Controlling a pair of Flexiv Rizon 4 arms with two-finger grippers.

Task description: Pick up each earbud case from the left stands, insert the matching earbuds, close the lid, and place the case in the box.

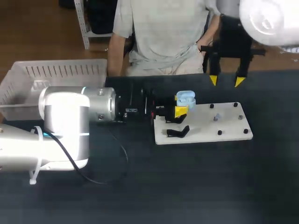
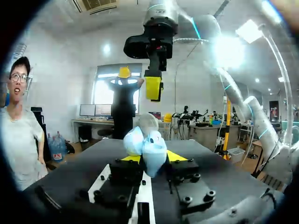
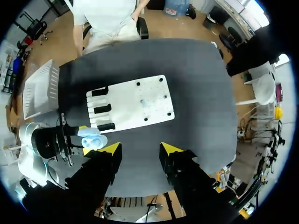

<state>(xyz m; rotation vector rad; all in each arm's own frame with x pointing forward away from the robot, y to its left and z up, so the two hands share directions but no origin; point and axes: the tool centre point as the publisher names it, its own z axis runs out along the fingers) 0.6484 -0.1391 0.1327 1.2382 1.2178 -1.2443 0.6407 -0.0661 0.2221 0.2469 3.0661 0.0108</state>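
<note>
Jaws on the left arm (image 1: 70,123) grip the pale blue earbud case (image 1: 185,98), lid open, just over the white board's (image 1: 224,133) left end. Over the bench's (image 1: 187,186) far side, the right arm's (image 1: 266,18) jaws hang wide apart. Inserting earbuds, closing the lid and placing the case in the box (image 1: 18,88) all look undone.

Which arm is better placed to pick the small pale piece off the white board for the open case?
Right, probably. The right pincer is open and empty, just beyond the flat white board where the small pale piece lies. The left pincer is shut on the open light-blue earbud case.
</note>
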